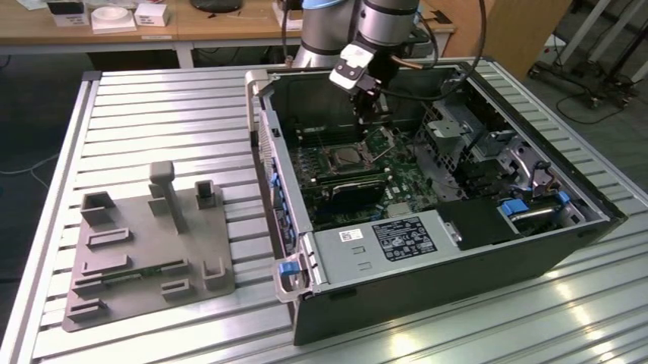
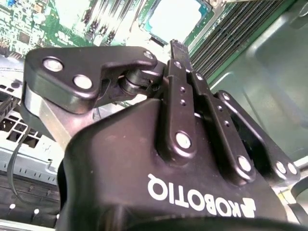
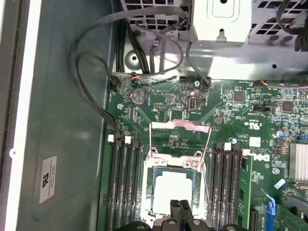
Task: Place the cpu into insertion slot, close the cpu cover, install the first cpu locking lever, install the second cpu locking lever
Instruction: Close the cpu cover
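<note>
A ribbed metal desk (image 1: 152, 114) carries an open computer case (image 1: 426, 296), and beside it, on the exterior view's left, lies a grey fixture tray (image 1: 132, 258). Inside the case a grey box with a black label (image 1: 390, 239) sits at the near end, away from the arm. In the first wrist view, black memory slots (image 3: 125, 183) run along both sides of the insertion slot (image 3: 147, 202). A black cable (image 3: 91, 82) loops over the case floor, and a metal cage (image 3: 221, 19) stands beyond the board.

The cpu (image 3: 172, 190) lies flat inside the insertion slot, its face pale and silvery. The cpu cover (image 3: 180, 125) is open, swung away from the slot toward the cage.

The end effector (image 3: 180, 206) hangs just over the cpu's edge. It is clenched, its fingers pressed together with nothing seen between them.
</note>
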Available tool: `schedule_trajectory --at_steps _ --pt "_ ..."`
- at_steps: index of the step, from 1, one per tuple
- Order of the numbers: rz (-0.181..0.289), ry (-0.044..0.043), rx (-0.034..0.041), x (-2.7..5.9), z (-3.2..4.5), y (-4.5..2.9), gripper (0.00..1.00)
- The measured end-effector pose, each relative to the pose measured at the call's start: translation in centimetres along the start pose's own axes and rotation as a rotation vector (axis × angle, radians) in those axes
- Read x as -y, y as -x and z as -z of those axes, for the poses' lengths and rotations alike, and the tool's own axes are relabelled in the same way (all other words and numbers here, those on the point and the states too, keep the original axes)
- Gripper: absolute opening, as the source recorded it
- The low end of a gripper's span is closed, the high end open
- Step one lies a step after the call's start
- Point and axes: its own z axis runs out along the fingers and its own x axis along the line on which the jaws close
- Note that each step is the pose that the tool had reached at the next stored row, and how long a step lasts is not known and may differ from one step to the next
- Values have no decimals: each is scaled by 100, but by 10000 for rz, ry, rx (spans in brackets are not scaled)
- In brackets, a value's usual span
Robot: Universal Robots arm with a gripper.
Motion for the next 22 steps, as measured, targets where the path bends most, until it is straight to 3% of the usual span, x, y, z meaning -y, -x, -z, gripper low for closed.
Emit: schedule_trajectory --at_steps 8,12,17,22 --pt "0 -1 1 -218 -24 10 10" --pt "-1 -1 3 -228 -9 9 10" --pt "0 -1 3 -234 70 8 10" --pt "-1 0 3 -321 68 8 10"
